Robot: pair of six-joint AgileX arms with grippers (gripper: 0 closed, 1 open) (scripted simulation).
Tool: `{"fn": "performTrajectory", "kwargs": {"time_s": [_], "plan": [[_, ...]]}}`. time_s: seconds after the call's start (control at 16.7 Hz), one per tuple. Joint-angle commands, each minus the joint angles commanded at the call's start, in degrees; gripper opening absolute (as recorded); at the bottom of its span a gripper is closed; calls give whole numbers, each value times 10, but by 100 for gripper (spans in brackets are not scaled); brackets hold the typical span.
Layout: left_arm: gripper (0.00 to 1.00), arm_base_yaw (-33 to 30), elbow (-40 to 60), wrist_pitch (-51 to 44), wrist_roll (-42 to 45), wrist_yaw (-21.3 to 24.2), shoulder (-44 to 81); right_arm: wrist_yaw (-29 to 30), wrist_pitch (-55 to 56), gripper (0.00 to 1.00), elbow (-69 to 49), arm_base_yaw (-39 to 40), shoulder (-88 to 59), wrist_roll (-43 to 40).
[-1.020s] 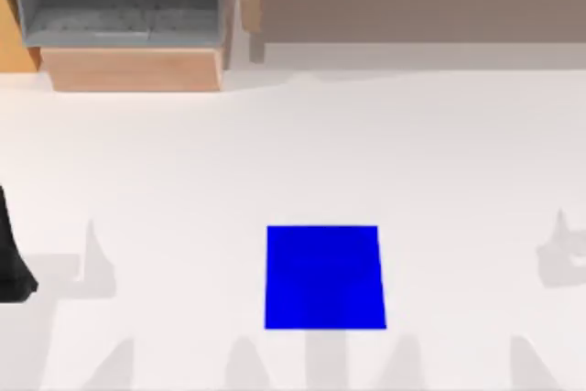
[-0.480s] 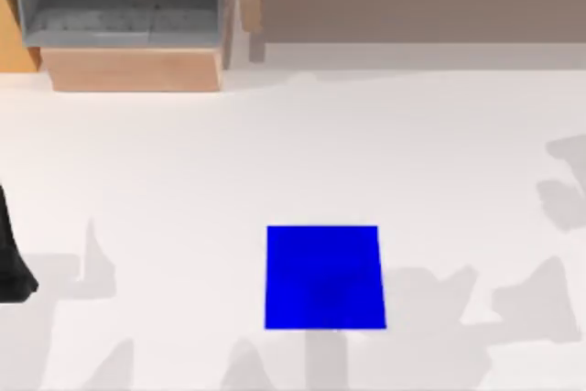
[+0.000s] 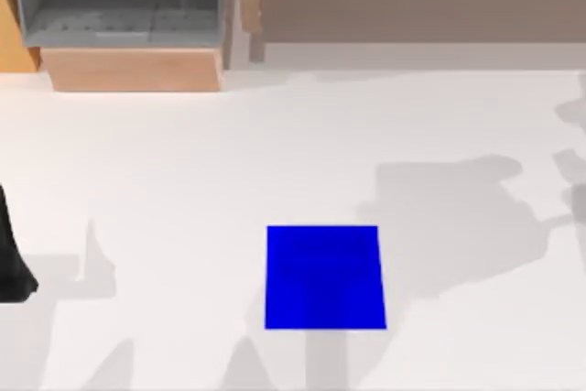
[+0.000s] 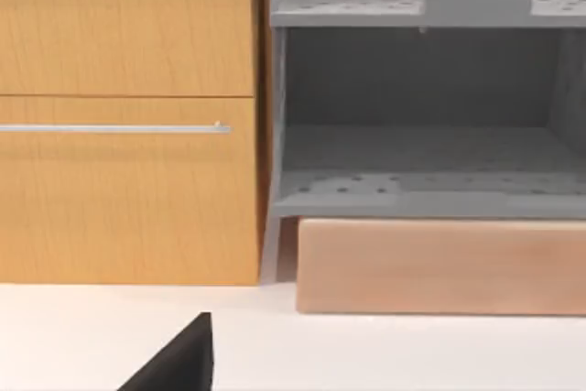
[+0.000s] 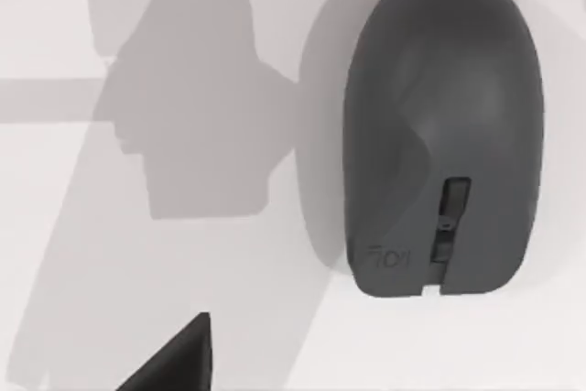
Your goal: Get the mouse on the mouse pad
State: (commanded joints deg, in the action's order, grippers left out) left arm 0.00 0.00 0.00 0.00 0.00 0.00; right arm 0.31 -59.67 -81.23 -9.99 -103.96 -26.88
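Fingers first: of the right fingers [image 5: 179,359] one dark tip shows at the edge of the right wrist view, and of the left fingers [image 4: 179,363] the same in the left wrist view, so I cannot tell whether either pair stands wide or narrow; neither holds anything that can be seen. The white surface [image 3: 183,162] runs across the top view, with a wooden cabinet [image 4: 128,116] and a grey shelf unit [image 4: 421,107] along its far edge, which the left wrist camera faces. A broad shadow [image 3: 458,217] lies on the surface just right of the mouse pad [image 3: 324,277], a flat blue square near the front, a little right of centre, with nothing on it. The left arm [image 3: 11,263] sits parked at the left edge. The mouse [image 5: 444,135], dark grey, lies flat on the surface beneath the right wrist camera, apart from the finger tip, its wheel end on the tip's side. From the shadow I judge the right arm the nearer one, and the mouse to lie right of the pad; how its long axis lies on the table I cannot tell.
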Motion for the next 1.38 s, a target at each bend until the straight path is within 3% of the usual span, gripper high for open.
{"fn": "performTrajectory", "kwargs": {"time_s": [0.3,0.72,1.38], "plan": [[100,0,0,0,0,0,0,1,-60,100,-99,-12,-113,-30],[100,0,0,0,0,0,0,1,-61,100,-102,-10,-118,-31],[100,0,0,0,0,0,0,2,137,100,19,-12,-195,-31]]}}
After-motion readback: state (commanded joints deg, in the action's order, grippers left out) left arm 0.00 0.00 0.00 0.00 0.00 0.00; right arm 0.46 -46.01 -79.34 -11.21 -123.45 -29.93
